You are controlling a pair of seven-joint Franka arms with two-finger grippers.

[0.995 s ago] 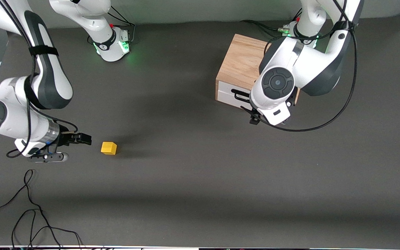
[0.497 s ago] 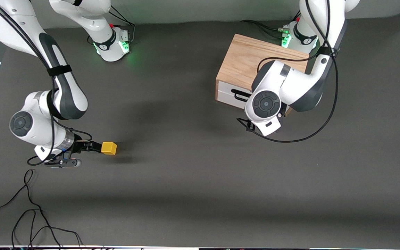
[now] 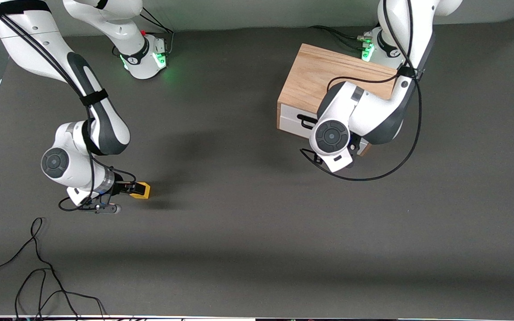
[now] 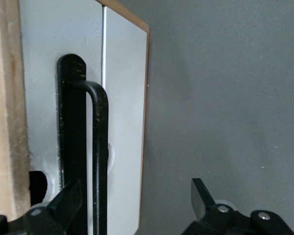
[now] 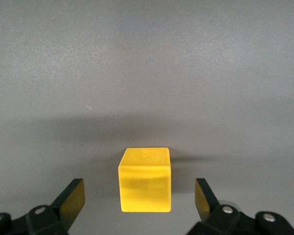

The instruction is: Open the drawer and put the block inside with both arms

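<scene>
The yellow block (image 3: 143, 191) lies on the dark table toward the right arm's end. My right gripper (image 3: 128, 189) is still above the block. In the right wrist view it (image 5: 138, 195) is open, with the block (image 5: 144, 178) between its fingers and a gap on each side. The oak box (image 3: 324, 78) stands near the left arm's base, with the drawer's white front (image 3: 290, 124) flush with it. My left gripper is hidden under its wrist (image 3: 330, 138) in front of the drawer. In the left wrist view it (image 4: 135, 196) is open, with the black handle (image 4: 97, 147) between its fingers.
Loose black cables (image 3: 38, 276) lie on the table near the front camera at the right arm's end. The right arm's base (image 3: 143, 58) and the left arm's base (image 3: 384, 47) stand along the table's back edge. A cable loop (image 3: 373, 176) hangs from the left arm.
My right gripper has moved toward the block until its open fingers are above it. My left arm has come down and closer to the drawer's handle.
</scene>
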